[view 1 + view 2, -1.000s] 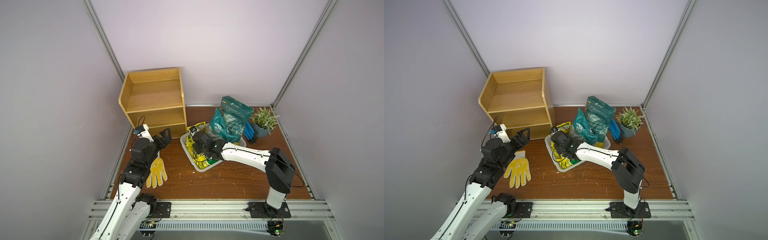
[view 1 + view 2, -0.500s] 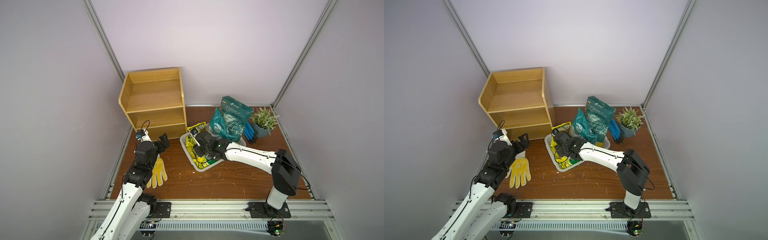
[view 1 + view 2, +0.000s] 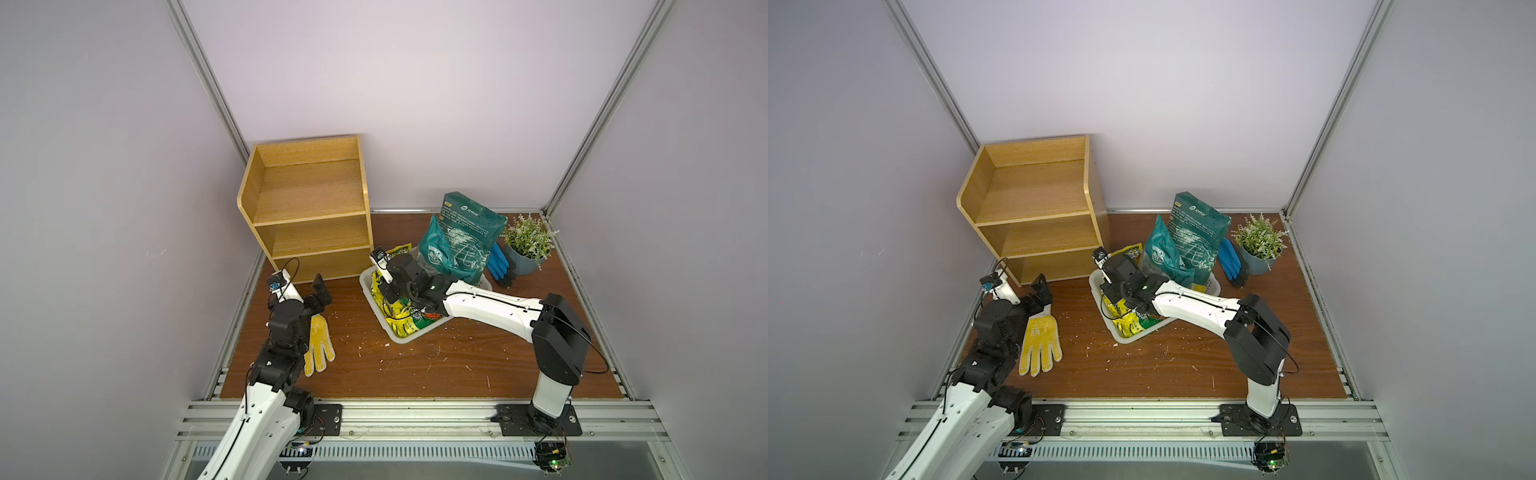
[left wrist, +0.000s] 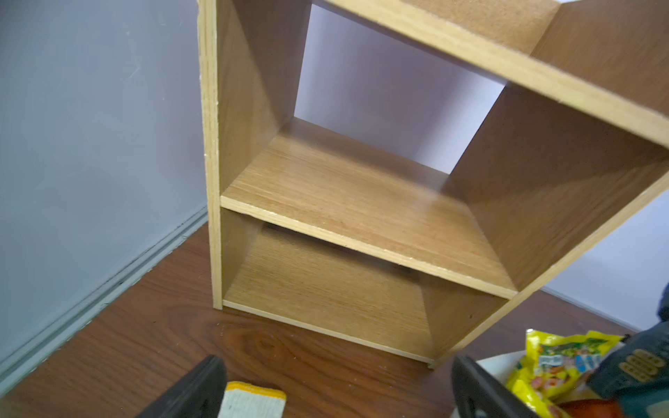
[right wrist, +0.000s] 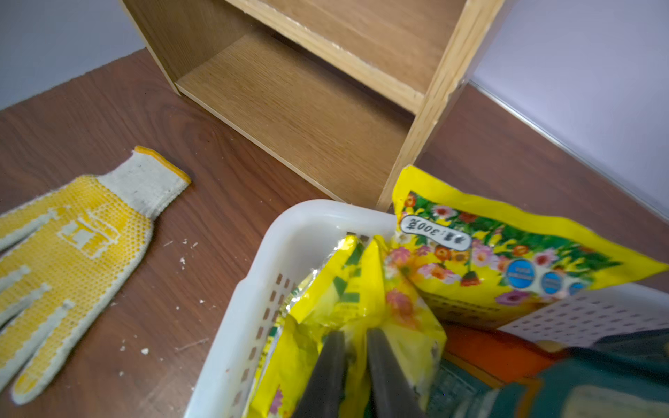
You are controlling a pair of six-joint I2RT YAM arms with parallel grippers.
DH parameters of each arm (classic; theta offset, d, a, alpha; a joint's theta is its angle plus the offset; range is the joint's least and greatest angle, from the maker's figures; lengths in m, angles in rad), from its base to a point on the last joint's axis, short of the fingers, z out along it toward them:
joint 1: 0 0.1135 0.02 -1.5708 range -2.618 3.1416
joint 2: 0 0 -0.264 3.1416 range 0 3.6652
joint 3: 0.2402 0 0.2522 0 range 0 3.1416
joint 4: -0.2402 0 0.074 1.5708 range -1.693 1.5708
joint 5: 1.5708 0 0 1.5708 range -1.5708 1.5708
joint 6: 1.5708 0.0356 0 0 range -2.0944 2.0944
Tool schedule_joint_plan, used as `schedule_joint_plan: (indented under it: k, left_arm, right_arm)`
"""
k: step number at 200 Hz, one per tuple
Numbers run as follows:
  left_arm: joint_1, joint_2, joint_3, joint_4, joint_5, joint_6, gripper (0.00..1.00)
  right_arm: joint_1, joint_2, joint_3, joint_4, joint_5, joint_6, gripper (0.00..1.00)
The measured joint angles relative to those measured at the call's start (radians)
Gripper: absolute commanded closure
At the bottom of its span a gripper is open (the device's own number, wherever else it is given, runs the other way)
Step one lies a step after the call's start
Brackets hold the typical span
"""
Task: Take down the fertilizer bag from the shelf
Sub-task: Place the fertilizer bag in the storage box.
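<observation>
So the right tool [image 5: 355, 334] is clamped on a fold of the yellow bag [image 5: 362, 296], which sits in the white basket [image 5: 289, 231] right beside the shelf [image 3: 309, 195]. The left tool [image 4: 336, 365] hangs wide open by the glove [image 3: 1040, 345].

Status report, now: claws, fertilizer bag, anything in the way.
Left claw open, empty, facing the shelf. Right claw shut on the yellow fertilizer bag, down in the white basket. Shelf tiers bare. Green bag leans close by.
</observation>
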Motion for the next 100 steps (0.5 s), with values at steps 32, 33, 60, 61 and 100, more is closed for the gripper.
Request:
schedule_joint_plan:
  k: [32, 33, 60, 61, 100]
  left_arm:
    - [0.0, -0.015, -0.09, 0.072, -0.038, 0.092, 0.0]
    - [0.0, -0.014, -0.094, 0.076, -0.039, 0.095, 0.0]
    - [0.0, 0.007, -0.179, 0.202, -0.047, 0.15, 0.0]
    - [0.0, 0.01, -0.184, 0.211, -0.048, 0.152, 0.0]
    - [0.0, 0.113, -0.319, 0.45, -0.064, 0.228, 0.0]
  right_arm:
    - [0.0, 0.014, -0.048, 0.032, -0.029, 0.038, 0.98]
    - [0.0, 0.012, -0.052, 0.035, -0.031, 0.04, 0.98]
    - [-0.002, -0.002, -0.09, 0.056, -0.045, 0.055, 0.85]
    - [-0.002, -0.003, -0.091, 0.056, -0.045, 0.055, 0.83]
    - [-0.003, -0.129, -0.115, 0.024, -0.009, -0.005, 0.4]
